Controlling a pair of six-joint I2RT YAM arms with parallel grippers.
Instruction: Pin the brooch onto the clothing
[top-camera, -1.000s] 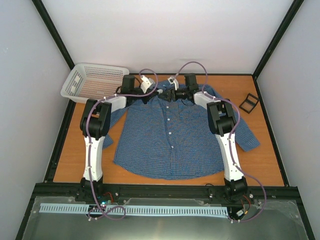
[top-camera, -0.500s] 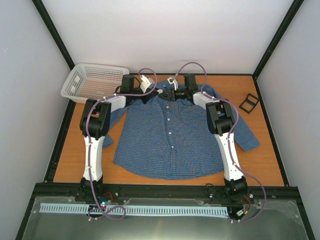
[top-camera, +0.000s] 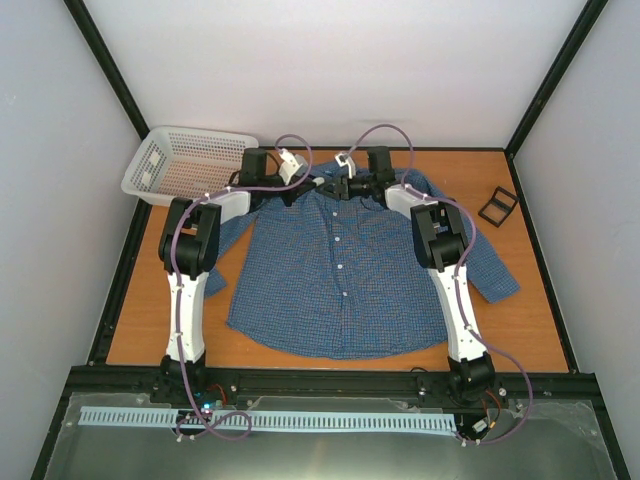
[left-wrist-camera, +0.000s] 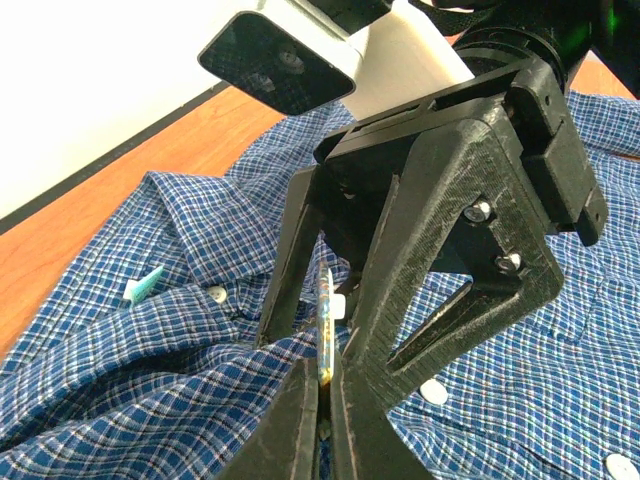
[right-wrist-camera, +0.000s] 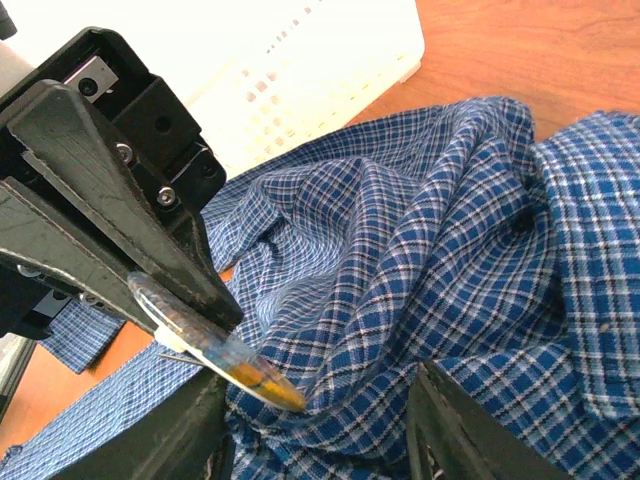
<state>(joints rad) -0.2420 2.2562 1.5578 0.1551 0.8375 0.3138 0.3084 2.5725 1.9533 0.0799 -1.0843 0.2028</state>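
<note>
The left gripper (left-wrist-camera: 322, 392) is clenching the brooch (right-wrist-camera: 245, 372) edge-on between its closed fingers at the collar of the shirt (top-camera: 340, 290). The ornament is sticking out past the fingertips and tilting down, its golden-brown end reaching a raised fold of cloth. Just to its right, the right gripper (right-wrist-camera: 320, 392) is facing it with jaws standing half apart around that same fold. The cloth is filling the gap and pressing against both fingers, so the fold is looking pinched, and the brooch's tip is pointing in between those two fingers. Counting across, one basket (top-camera: 145, 172) is sitting at the table's (top-camera: 150, 320) far left corner and two grippers are meeting over the collar. One shirt is lying front-up in the middle, and one box (top-camera: 497, 206) is resting near the right edge, apart from the sleeve. Three buttons (left-wrist-camera: 432, 392) are showing in the left wrist view. The basket is looking like white perforated plastic, rectangular with sloping walls. The brooch is appearing as a thin oval, clear at the rim and golden-brown at one end. The shirt is showing blue fine-checked cloth, rumpled at the collar. The grippers are showing matte black, angular, triangular fingers. The box is showing small, black and square, and the table orange-brown wood.
</note>
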